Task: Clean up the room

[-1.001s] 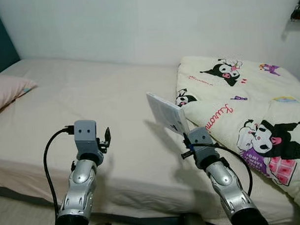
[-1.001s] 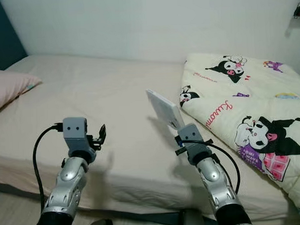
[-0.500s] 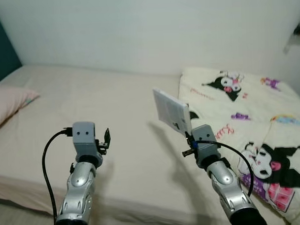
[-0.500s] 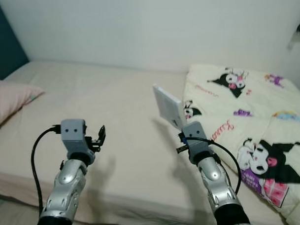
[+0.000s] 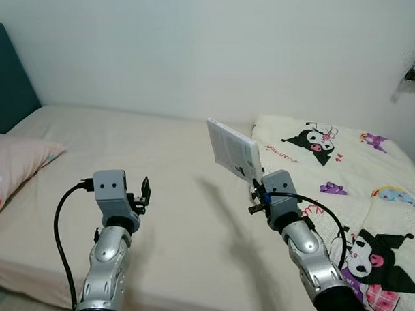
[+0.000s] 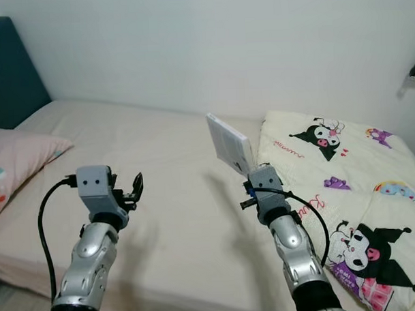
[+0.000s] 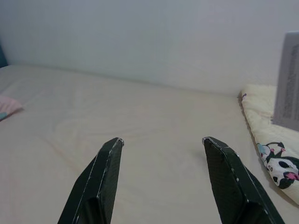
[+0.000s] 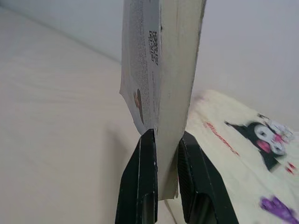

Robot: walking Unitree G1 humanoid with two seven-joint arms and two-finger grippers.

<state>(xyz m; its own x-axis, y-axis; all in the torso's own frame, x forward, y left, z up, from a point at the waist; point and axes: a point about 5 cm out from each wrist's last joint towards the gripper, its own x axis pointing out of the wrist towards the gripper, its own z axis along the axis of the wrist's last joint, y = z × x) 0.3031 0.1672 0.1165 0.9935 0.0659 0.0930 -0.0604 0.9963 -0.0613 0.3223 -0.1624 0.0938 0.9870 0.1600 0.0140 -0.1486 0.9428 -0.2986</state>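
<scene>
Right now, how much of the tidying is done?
Some of it. Done: the book is up off the bed. In hand: the right pincer is shut on its lower edge, holding it in the air. Left: putting it away somewhere. The cartoon blanket lies rumpled on the bed, and the left pincer is open with nothing in it.

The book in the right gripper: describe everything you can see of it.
The book is a thin white paperback with small dark print and a code mark on its cover, and pale page edges. It is closed and held up in the air above the bed, tilted, pinched at its lower edge between the two black fingers of the right gripper. Nothing else touches it; the cartoon-print blanket lies beyond and below it.
</scene>
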